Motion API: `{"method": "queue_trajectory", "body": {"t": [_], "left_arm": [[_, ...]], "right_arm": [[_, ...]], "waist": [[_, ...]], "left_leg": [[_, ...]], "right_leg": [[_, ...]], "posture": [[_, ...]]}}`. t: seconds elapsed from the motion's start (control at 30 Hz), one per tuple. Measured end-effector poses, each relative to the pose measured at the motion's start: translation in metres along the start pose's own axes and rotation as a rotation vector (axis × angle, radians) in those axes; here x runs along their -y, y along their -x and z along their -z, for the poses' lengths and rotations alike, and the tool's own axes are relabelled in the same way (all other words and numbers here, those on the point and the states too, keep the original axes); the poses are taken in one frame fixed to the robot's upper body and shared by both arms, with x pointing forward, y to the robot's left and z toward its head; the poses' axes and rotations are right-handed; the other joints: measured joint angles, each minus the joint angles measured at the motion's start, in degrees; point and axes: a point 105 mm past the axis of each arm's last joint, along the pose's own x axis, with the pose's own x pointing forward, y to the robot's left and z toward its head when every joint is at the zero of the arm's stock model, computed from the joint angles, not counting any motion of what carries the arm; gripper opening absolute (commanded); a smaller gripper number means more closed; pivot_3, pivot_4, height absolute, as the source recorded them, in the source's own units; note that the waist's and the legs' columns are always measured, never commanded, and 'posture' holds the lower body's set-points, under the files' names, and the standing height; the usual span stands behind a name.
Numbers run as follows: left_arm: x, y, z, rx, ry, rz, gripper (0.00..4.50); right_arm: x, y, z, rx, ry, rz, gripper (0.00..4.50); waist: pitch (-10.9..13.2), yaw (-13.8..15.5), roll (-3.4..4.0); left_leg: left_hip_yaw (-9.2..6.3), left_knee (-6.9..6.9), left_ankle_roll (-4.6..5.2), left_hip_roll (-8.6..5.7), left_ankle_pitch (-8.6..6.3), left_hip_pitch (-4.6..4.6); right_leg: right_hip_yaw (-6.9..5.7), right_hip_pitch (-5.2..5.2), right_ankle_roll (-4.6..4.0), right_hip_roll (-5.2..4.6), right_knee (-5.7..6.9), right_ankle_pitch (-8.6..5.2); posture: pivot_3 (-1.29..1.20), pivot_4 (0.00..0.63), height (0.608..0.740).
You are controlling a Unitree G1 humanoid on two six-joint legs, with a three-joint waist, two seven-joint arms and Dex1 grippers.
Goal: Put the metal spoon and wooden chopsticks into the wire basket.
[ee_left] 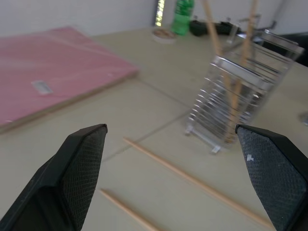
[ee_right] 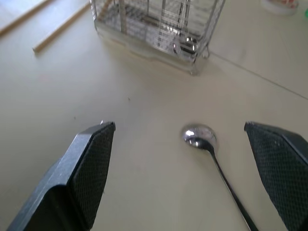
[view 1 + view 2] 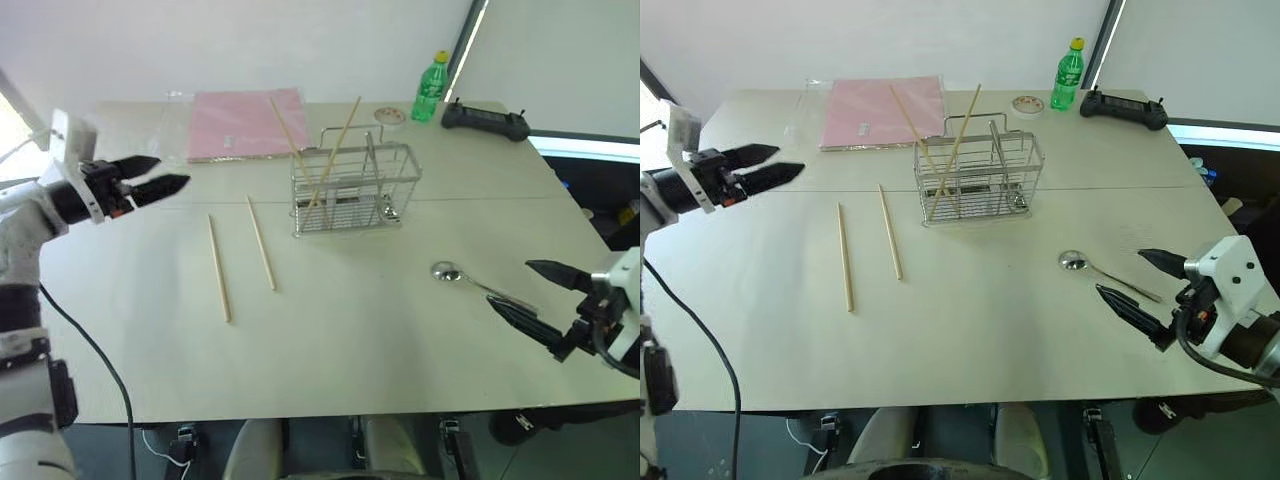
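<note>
The left gripper (image 3: 160,174) hangs open and empty above the worktop (image 3: 350,340) at its left edge, pointing toward the wire basket (image 3: 355,190), which stands well apart from it near the middle; two wooden chopsticks (image 3: 320,160) lean crossed inside the basket, and two more chopsticks (image 3: 240,262) lie flat between gripper and basket. The right gripper (image 3: 1145,285), also open and empty, hovers near the right edge with the metal spoon (image 3: 1105,272) lying just in front of it, the handle end close to its fingers. From the left wrist, the basket is blurred but wholly in view; two flat chopsticks run between the fingers (image 1: 77,178). From the right wrist, the spoon's bowl (image 2: 198,134) lies between the spread fingers, its handle cut off by the frame's edge.
</note>
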Motion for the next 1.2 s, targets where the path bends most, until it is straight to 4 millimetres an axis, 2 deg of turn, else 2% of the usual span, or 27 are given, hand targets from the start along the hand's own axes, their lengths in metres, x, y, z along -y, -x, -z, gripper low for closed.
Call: {"method": "queue_trajectory", "body": {"t": [0.1,0.17,0.3,0.43,0.6,0.77,1.03,1.2], "left_arm": [[0.052,-0.011,-0.005,-0.057,-0.074,0.225,4.50],[0.076,-0.017,0.003,-0.106,-0.111,0.321,4.50],[0.103,-0.030,0.013,-0.134,-0.129,0.431,4.50],[0.113,-0.035,0.014,-0.128,-0.138,0.463,4.50],[0.113,-0.042,0.017,-0.129,-0.127,0.448,4.50],[0.116,-0.046,0.011,-0.105,-0.130,0.455,4.50],[0.120,-0.048,0.004,-0.081,-0.141,0.473,4.50],[0.124,-0.048,0.004,-0.080,-0.134,0.503,4.50]], "right_arm": [[0.008,-0.007,0.001,-0.039,0.033,-0.031,4.41],[0.012,-0.012,0.008,-0.074,0.029,-0.046,4.41],[0.020,-0.024,0.024,-0.136,0.005,-0.058,4.41],[0.024,-0.036,0.028,-0.156,0.017,-0.068,4.41],[0.024,-0.051,0.030,-0.149,0.016,-0.078,4.41],[0.025,-0.066,0.040,-0.156,-0.002,-0.099,4.41],[0.035,-0.077,0.042,-0.165,0.004,-0.112,4.41],[0.036,-0.080,0.055,-0.208,-0.024,-0.128,4.41]], "waist": [[0.0,0.2,0.14],[0.1,0.1,0.25],[0.2,0.1,0.33],[0.2,0.0,0.35],[0.2,0.0,0.38],[0.2,0.0,0.37],[0.2,0.0,0.40],[0.2,0.0,0.40]], "left_leg": [[0.00,0.13,0.00,0.00,0.00,0.00],[0.05,0.17,0.00,-0.03,-0.01,-0.01],[0.09,0.27,0.01,-0.08,0.00,-0.04],[0.08,0.25,0.07,-0.12,-0.04,-0.03],[0.04,0.24,0.12,-0.09,-0.06,-0.03],[0.00,0.29,0.13,-0.10,-0.06,-0.04],[-0.04,0.28,0.13,-0.08,-0.06,-0.03],[-0.04,0.28,0.13,-0.08,-0.06,-0.03]], "right_leg": [[0.00,0.10,-0.01,-0.10,-0.03,-0.01],[0.00,0.11,-0.01,-0.14,-0.04,-0.01],[0.00,0.12,-0.01,-0.13,-0.04,-0.01],[0.00,0.11,-0.01,-0.04,-0.02,-0.01],[0.00,0.09,0.00,0.09,0.01,-0.01],[0.01,0.12,0.00,0.14,0.00,-0.01],[0.02,0.12,0.00,0.21,0.03,-0.01],[0.03,0.12,0.01,0.22,0.03,-0.01]], "posture": [[0.00,0.150,0.721],[0.00,0.150,0.721],[0.00,0.150,0.721],[0.00,0.150,0.721],[0.00,0.150,0.721],[0.00,0.150,0.721],[0.00,0.150,0.721],[0.00,0.150,0.721]]}}
